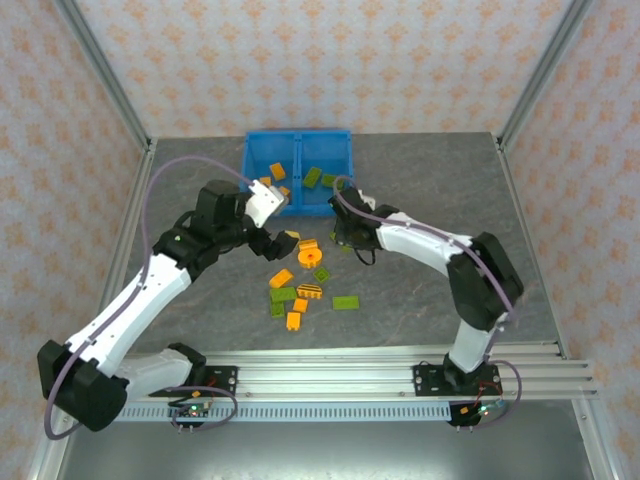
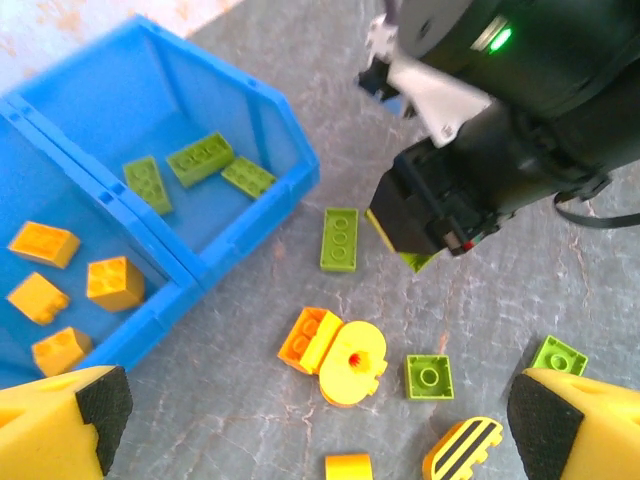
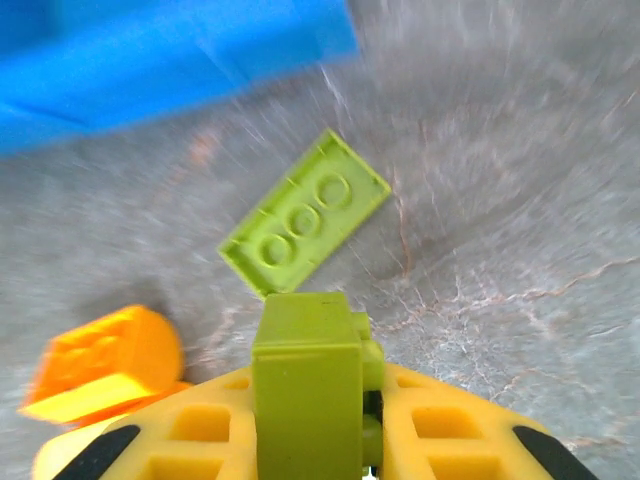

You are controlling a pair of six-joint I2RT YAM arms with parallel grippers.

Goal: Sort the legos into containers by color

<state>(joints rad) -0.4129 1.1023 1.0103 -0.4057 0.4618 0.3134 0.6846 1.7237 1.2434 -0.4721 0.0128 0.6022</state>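
The blue containers stand at the back. One bin holds orange legos, the other green legos. More legos lie loose mid-table: an orange round piece against an orange brick, a flat green plate, a small green square and a striped yellow piece. My right gripper is shut on a lime green brick just above the table near the plate. My left gripper hovers open over the round piece with nothing between its fingers.
Several other orange and green bricks are scattered nearer the arm bases. The two grippers are close together in front of the containers. A metal frame and patterned walls enclose the grey table.
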